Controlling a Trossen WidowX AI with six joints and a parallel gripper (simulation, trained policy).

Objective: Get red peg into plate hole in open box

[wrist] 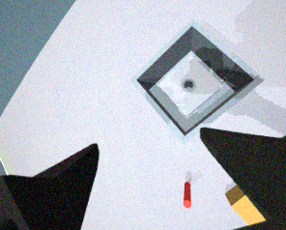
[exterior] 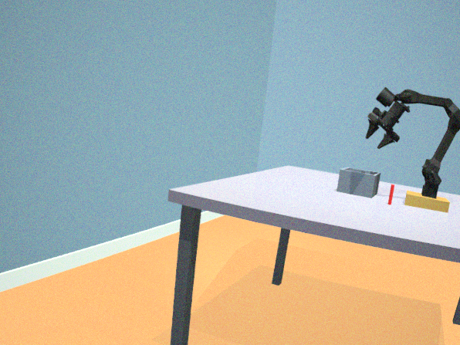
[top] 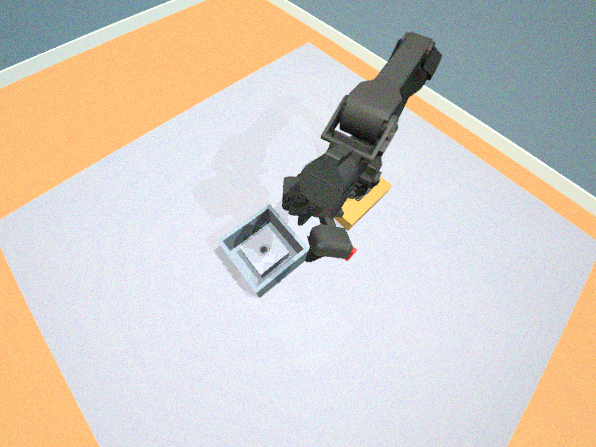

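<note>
The red peg (top: 351, 254) (exterior: 391, 194) (wrist: 187, 194) stands upright on the table between the box and the arm's yellow base. In the top view a finger hides most of it. The grey-blue open box (top: 282, 276) (exterior: 356, 184) (wrist: 169, 58) stands beside it. The pale plate (top: 252, 254) (wrist: 171, 89) lies at the box bottom, with its dark, empty hole (top: 264, 249) (wrist: 188, 85) near the middle. My gripper (top: 306, 239) (exterior: 373, 143) (wrist: 149, 137) is open and empty, tilted downward, high above the box and peg. In the wrist view the peg shows below and between the fingertips, nearer the right one.
The yellow base block (top: 367, 206) (exterior: 426, 203) (wrist: 248, 210) of the arm sits on the table close to the peg, on the side away from the box. The box walls stand up around the plate. The table's front edge (exterior: 270, 223) shows in the exterior view.
</note>
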